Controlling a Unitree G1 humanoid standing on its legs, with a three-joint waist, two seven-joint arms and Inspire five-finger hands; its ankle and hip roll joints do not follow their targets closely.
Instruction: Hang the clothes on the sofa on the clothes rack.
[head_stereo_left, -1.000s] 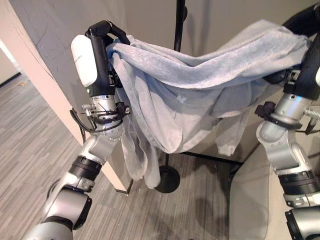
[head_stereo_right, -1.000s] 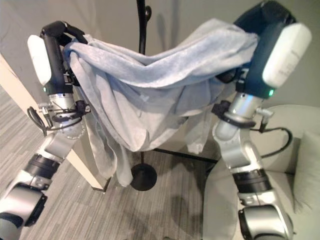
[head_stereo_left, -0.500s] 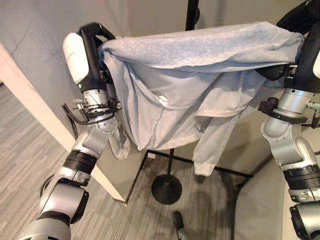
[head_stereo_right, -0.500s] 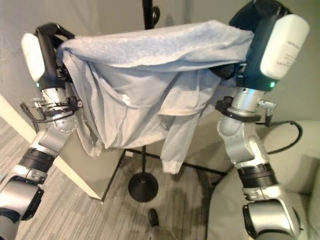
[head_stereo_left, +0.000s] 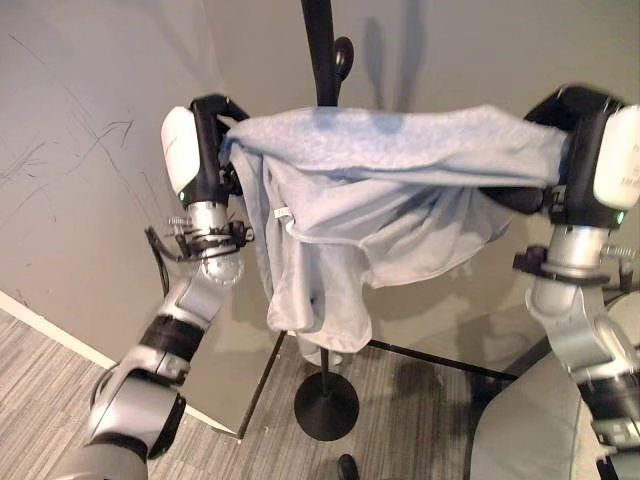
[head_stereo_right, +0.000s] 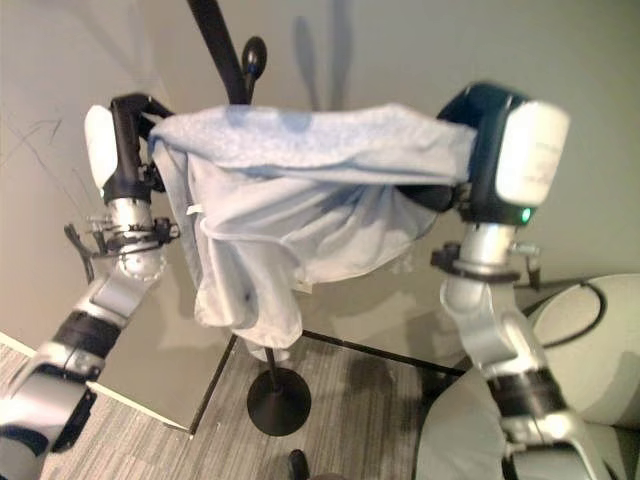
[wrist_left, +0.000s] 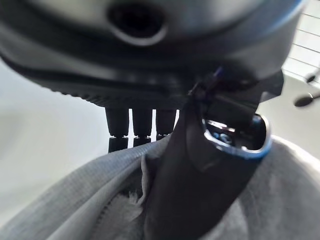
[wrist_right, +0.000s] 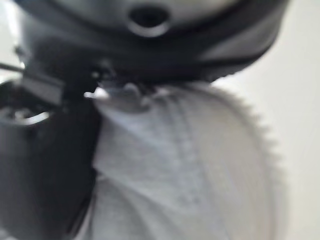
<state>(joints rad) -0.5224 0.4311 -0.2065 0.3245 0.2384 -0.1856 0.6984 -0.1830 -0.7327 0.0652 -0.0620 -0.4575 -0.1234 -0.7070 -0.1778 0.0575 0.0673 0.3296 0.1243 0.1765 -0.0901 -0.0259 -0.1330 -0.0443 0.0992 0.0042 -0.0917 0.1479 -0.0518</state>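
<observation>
The pale grey-blue garment (head_stereo_left: 380, 200) was held up in the air, stretched between the two raised hands in front of the black pole of the clothes rack (head_stereo_left: 322, 60). Its top edge ran as a nearly level band from one hand to the other, crossing the pole just below a rounded hook (head_stereo_left: 343, 52) that stuck out near the top of the rack. The left hand (head_stereo_left: 205, 150) gripped the left end of the cloth, with its dark fingers hooked over the top of the fabric; in the left wrist view the thumb (wrist_left: 200, 175) pressed down onto the grey cloth (wrist_left: 75, 205) while the fingers (wrist_left: 135, 122) reached past its edge. The right hand (head_stereo_right: 480, 150) held the other end, the fabric wrapped over it; in the right wrist view the cloth (wrist_right: 190, 170) bunched tight against the palm, gathered under the dark bulk of the hand. Below the taut top band the rest of the garment sagged in loose folds, with its longest part hanging down on the left side, just in front of the pole. The rack's round black base (head_stereo_left: 326, 405) stood on the grey striped floor (head_stereo_left: 60, 390), close to a plain grey wall (head_stereo_left: 90, 150). At the lower right, the pale rounded edge of the sofa (head_stereo_right: 590, 330) showed beside the right arm.
</observation>
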